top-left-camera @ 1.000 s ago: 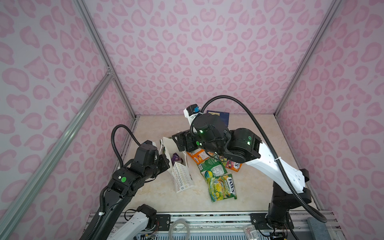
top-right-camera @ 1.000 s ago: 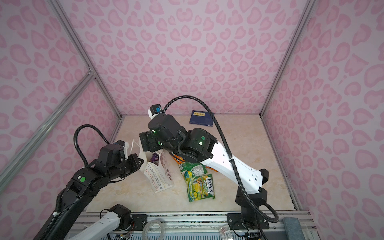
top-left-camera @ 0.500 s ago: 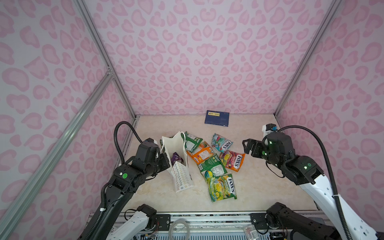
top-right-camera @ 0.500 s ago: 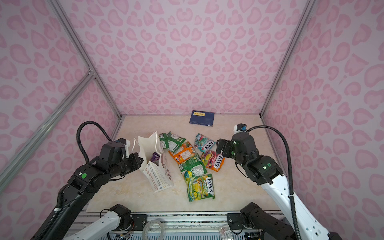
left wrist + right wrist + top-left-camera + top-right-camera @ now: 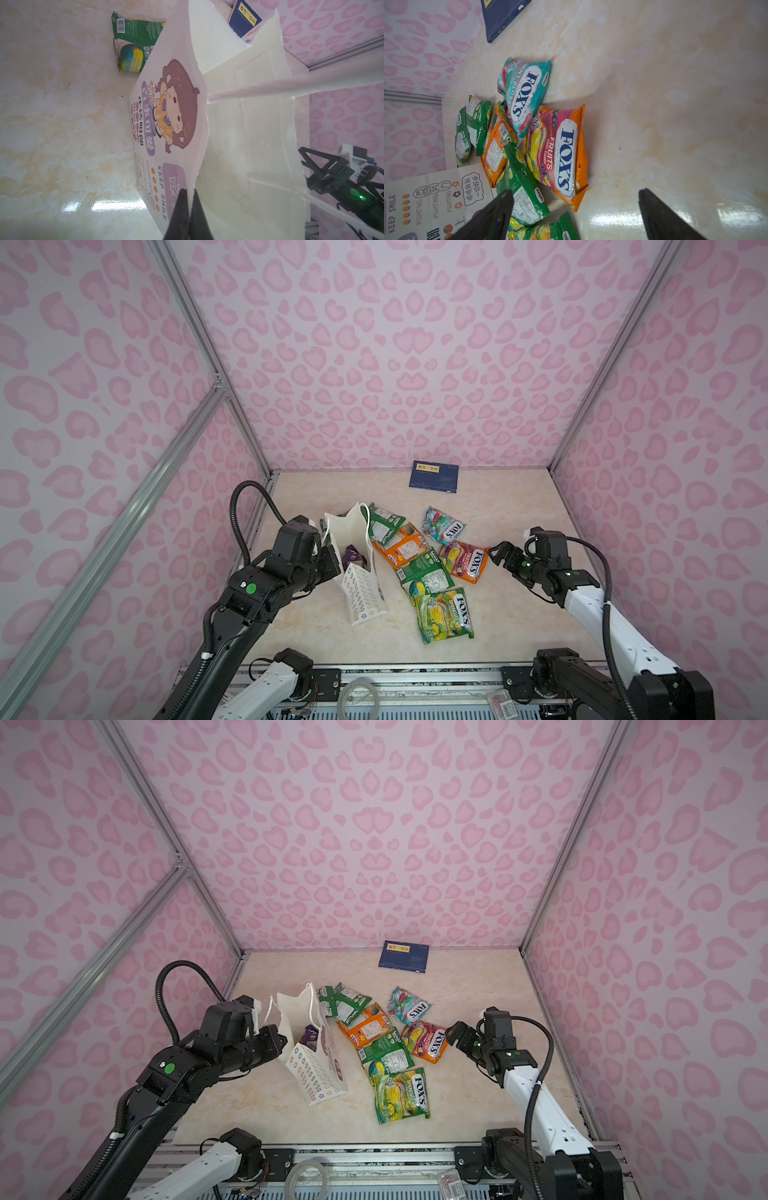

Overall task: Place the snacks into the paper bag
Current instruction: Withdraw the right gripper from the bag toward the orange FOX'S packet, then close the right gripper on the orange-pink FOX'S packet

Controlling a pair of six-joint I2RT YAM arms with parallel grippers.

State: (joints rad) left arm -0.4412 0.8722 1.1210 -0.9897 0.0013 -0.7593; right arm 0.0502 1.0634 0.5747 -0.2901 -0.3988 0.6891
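Left jaws were pressed together on the top edge of the paper bag [image 5: 362, 593], pinching one white wall. The bag stood open and leaning on the surface [image 5: 519, 614]. In the left wrist view its cartoon girl side [image 5: 172, 116] stretched away just ahead of them. Inside the bag, a little beyond those jaws, sat a purple pouch [image 5: 354, 556].

Right jaws were spread wide with nothing between them, low over the surface and well apart from the bag. Just ahead of them lay a red and yellow pouch [image 5: 465, 562] with an orange edge; whether they touched it could not be told.

More snacks [image 5: 386, 1052] lay loose between the two pairs of jaws. There was a teal pouch [image 5: 444, 526], an orange pouch [image 5: 402, 547], a dark green pouch [image 5: 424, 574] and a yellow-green pouch [image 5: 444, 614]. One green pouch [image 5: 384, 523] lay against the bag's far side, and another just beyond the orange pouch. Far beyond both pairs of jaws, by the back wall, lay a dark blue card [image 5: 434, 477].
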